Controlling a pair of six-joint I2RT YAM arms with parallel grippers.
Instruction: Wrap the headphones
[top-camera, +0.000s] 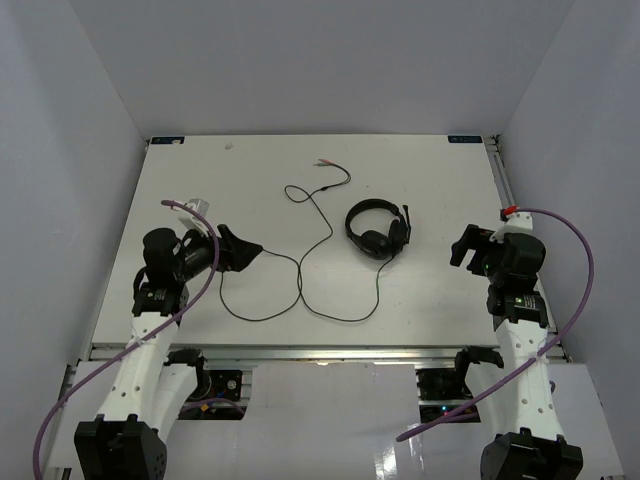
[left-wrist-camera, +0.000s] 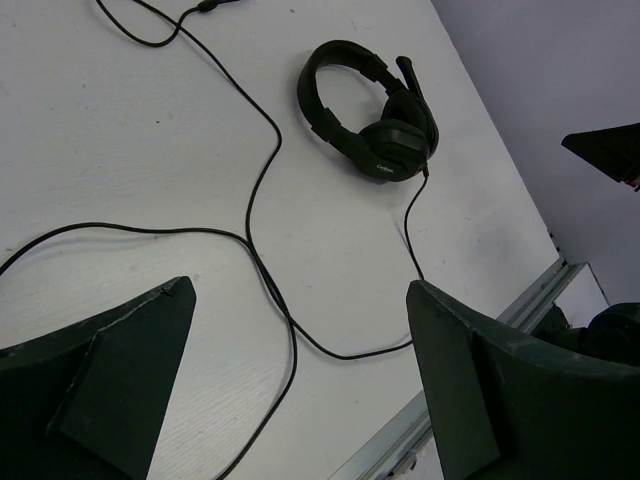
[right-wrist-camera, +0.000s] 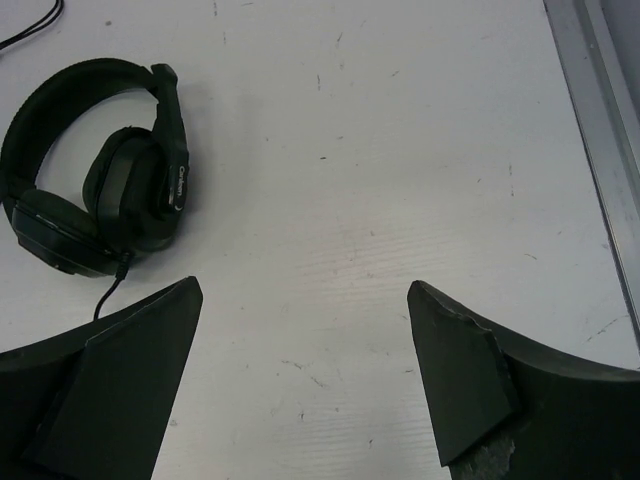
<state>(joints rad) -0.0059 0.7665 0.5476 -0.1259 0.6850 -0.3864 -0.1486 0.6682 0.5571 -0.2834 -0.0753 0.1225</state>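
The black headphones (top-camera: 377, 230) lie flat near the table's middle, earcups folded together, boom mic on the right. They also show in the left wrist view (left-wrist-camera: 370, 110) and the right wrist view (right-wrist-camera: 100, 170). Their thin black cable (top-camera: 300, 270) runs in loose loops across the table to the pink-tipped plugs (top-camera: 322, 163) at the back. My left gripper (top-camera: 245, 250) is open and empty, hovering over a cable loop (left-wrist-camera: 270, 290) at the left. My right gripper (top-camera: 460, 245) is open and empty, to the right of the headphones, over bare table.
The white table (top-camera: 440, 180) has a metal rail along its front edge (top-camera: 320, 350) and right edge (right-wrist-camera: 590, 110). White walls enclose the sides and back. Purple arm cables (top-camera: 575, 280) hang beside each arm.
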